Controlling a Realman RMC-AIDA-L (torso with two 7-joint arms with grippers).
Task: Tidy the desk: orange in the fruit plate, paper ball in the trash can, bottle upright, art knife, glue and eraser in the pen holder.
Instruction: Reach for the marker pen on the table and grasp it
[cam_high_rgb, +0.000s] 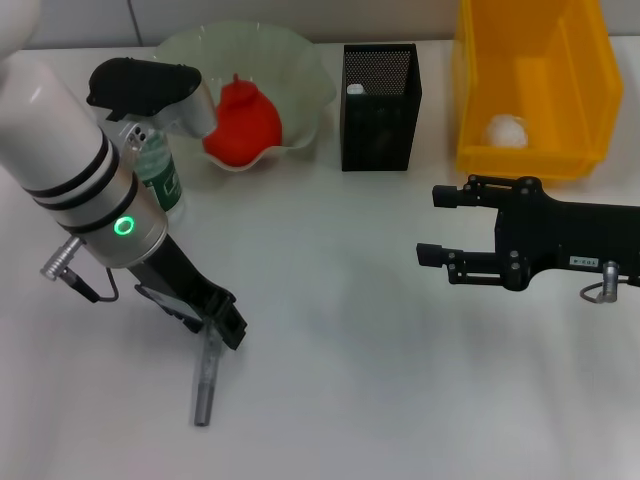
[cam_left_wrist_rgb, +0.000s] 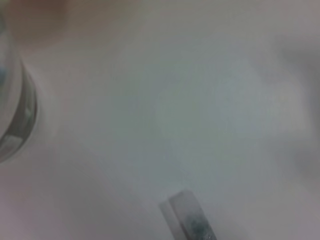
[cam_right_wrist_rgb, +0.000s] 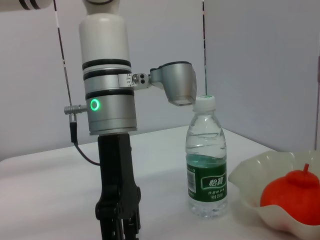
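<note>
The left tool (cam_high_rgb: 222, 322), down on the glue (cam_high_rgb: 206, 385) lying on the near table (cam_high_rgb: 350, 380), grip unclear; a light, stiff, slippery stick, best pinched mid-length; right tool (cam_high_rgb: 440, 225) wide, idle.

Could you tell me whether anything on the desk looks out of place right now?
Only the glue: it lies loose on the desk, with the left gripper down at its far end. The orange, paper ball and bottle look tidy.
</note>
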